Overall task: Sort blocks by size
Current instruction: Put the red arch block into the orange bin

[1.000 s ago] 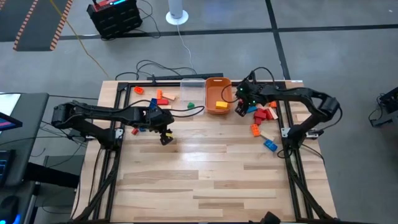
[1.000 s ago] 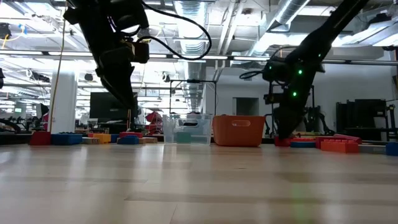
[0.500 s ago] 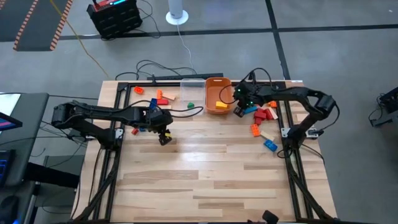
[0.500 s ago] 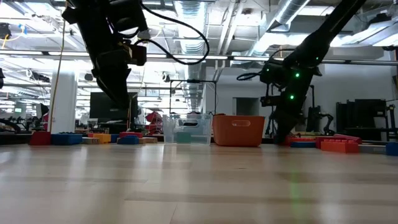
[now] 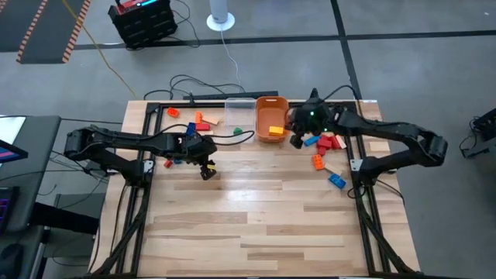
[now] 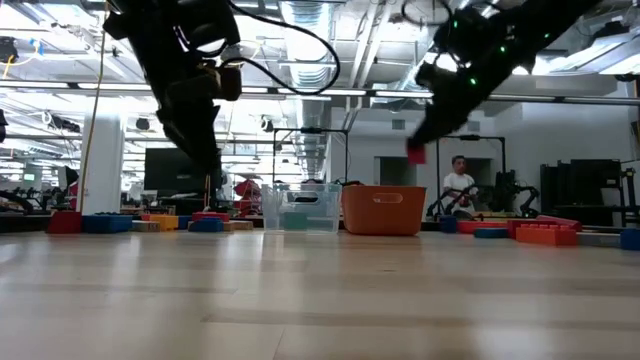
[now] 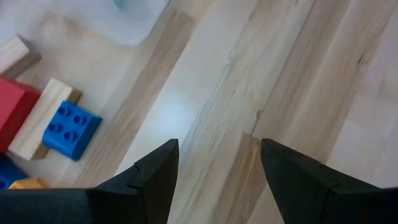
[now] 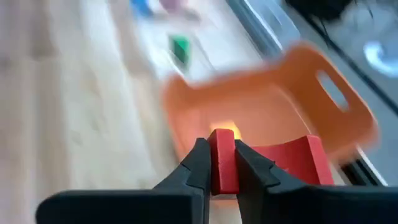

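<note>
The right gripper (image 8: 222,163) is clamped tight on a red block (image 8: 222,160), held edge-on between its fingers, with a wider red part (image 8: 292,163) showing past one finger; how that part joins the held piece is hard to make out. In the low view this red block (image 6: 416,152) hangs in the air at upper centre-right, clear of the table (image 6: 320,300). From above, the gripper sits just right of the orange tub (image 5: 271,118) at upper centre, and the arm covers the block.

The left gripper (image 7: 217,163) hovers over bare wood at left centre, its fingers spread wide with nothing between them. A blue studded block (image 7: 71,129) next to a plain wooden bar (image 7: 38,118) lies at the left edge of its wrist view, beside a red block (image 7: 13,112) cut off by the frame.

More blocks (image 5: 327,147) lie scattered right of the orange tub; others (image 5: 200,120) lie left of the clear tub (image 5: 239,111), individually too small to describe.
</note>
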Controlling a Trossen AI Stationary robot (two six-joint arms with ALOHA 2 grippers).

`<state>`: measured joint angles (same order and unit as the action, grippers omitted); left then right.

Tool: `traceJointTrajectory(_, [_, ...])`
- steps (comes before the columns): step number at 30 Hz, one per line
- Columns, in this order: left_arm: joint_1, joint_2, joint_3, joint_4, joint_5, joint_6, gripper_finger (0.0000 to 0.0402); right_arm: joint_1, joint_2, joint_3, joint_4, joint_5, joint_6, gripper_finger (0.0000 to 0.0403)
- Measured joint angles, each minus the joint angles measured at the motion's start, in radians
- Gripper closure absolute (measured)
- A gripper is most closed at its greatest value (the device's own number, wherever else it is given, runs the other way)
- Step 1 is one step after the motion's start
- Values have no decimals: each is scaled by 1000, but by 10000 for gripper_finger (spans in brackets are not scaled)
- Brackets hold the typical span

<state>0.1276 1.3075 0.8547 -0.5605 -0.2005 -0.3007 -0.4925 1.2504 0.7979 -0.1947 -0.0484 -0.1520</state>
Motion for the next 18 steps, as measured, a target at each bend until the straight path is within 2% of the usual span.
traceJointTrajectory(5, [0, 0, 0, 12, 0, 1, 180, 92, 92, 1, 162, -5, -11, 327])
traceJointTrajectory(9, [0, 0, 0, 8, 0, 9, 180, 82, 181, 12, 214, 5, -22, 303])
traceJointTrajectory(14, [0, 0, 0, -8, 1, 19, 180, 11, 222, 47, 134, 17, -30, 237])
traceJointTrajectory(18, [0, 0, 0, -18, 1, 21, 179, -21, 160, 67, 2, 32, -72, 184])
